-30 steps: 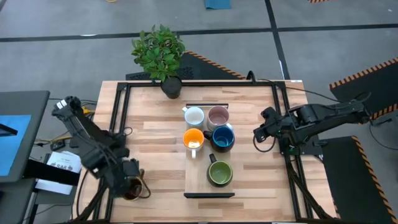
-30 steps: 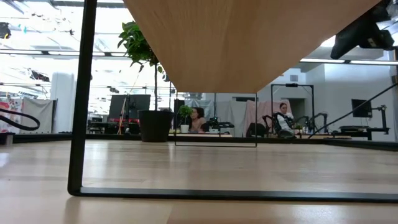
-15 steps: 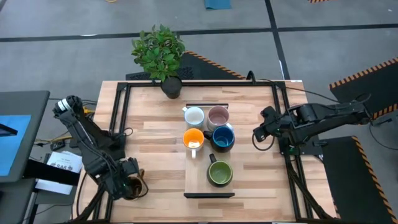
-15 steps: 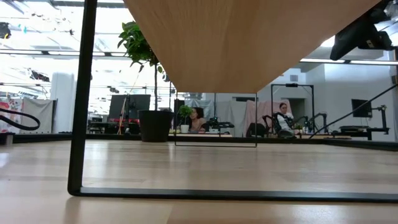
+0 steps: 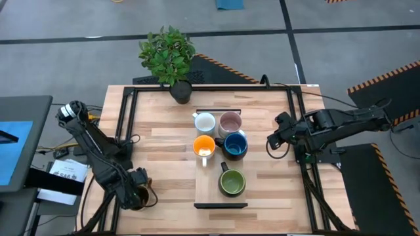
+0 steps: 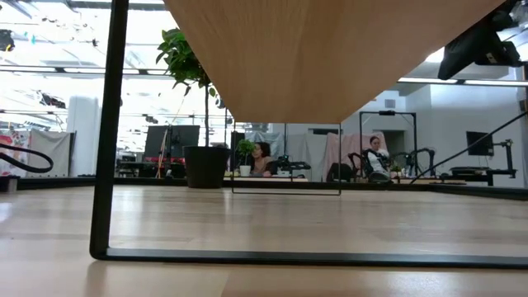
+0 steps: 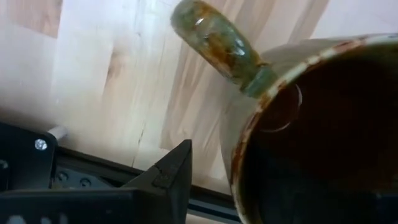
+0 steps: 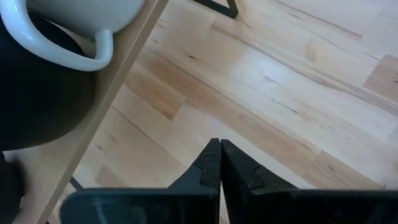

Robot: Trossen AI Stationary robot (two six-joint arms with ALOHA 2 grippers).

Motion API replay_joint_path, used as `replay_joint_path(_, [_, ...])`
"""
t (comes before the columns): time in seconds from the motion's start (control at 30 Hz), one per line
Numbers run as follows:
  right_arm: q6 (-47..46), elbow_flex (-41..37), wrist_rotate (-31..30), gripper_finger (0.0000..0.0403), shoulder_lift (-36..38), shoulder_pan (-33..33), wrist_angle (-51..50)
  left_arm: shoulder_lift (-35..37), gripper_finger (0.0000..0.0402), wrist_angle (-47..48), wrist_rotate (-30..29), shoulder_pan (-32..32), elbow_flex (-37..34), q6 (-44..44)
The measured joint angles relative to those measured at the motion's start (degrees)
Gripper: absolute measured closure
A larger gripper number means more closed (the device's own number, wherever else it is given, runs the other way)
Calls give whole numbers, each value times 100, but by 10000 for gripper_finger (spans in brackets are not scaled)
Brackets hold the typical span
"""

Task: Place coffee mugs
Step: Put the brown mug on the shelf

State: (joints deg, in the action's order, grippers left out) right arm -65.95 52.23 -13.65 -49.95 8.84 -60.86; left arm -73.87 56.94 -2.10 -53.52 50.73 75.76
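Note:
The glossy brown mug [image 5: 146,198] stands on its base near the table's near-left corner. In the left wrist view its rim [image 7: 239,155] and handle [image 7: 217,43] take up the right part of the picture. My left gripper [image 5: 134,195] is open over it. One finger [image 7: 174,171] stands outside the wall with bare wood between them, and the other finger is hidden. The white [image 5: 205,122], pinkish-mauve [image 5: 230,122], orange [image 5: 204,145], dark blue [image 5: 235,145] and green [image 5: 231,183] mugs stand on a pale board [image 5: 213,196]. My right gripper [image 5: 272,143] is shut and waits right of the board. My left gripper comes at the brown mug from above, beside the handle. The finger that shows does not touch the wall. The other finger is lost in the mug's dark inside, so I cannot tell whether it touches.
A potted plant [image 5: 169,56] stands at the table's far edge. Black frame rails [image 5: 125,141] run along the table's left and right sides. Bare wood lies between the brown mug and the board [image 5: 170,177].
My left gripper has moved down and now stands over the brown mug, covering most of it in the high view. The mug has stayed in place. The right arm has kept still.

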Motion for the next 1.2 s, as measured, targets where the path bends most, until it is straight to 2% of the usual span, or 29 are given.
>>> replay_joint_path(0.07, [0, 0, 0, 377, 0, 0, 0, 0, 290, -53, 118, 109, -1, -188])
replay_joint_path(0.2, [0, 0, -60, 381, 0, 0, 6, 0, 377, -88, 476, 466, 16, -702])
replay_joint_path(0.37, [0, 0, -131, 379, 0, 0, 10, 75, 383, 275, 952, 1094, 629, -1784])
replay_joint_path(0.57, [1, 0, -131, 380, 0, 0, 10, 123, 384, 1663, 897, 2016, 2539, -3329])
replay_joint_path(0.77, [48, 0, -149, 378, 0, 0, 11, -1019, 384, 3213, 337, 2567, 4798, -4929])
replay_joint_path(0.87, [136, 2, -149, 379, -2, 0, 13, -1658, 384, 3278, 19, 2759, 5844, -5475])
replay_joint_path(1.0, [197, 2, -149, 379, -2, 0, 13, -2436, 384, 3212, -99, 2963, 6973, -5888])
replay_joint_path(1.1, [255, 2, -149, 379, 0, 0, 14, -2832, 384, 3343, -316, 3040, 7503, -6335])
replay_joint_path(1.2, [302, 2, -149, 379, -2, 0, 16, -3119, 384, 3029, -324, 3133, 7706, -6713])
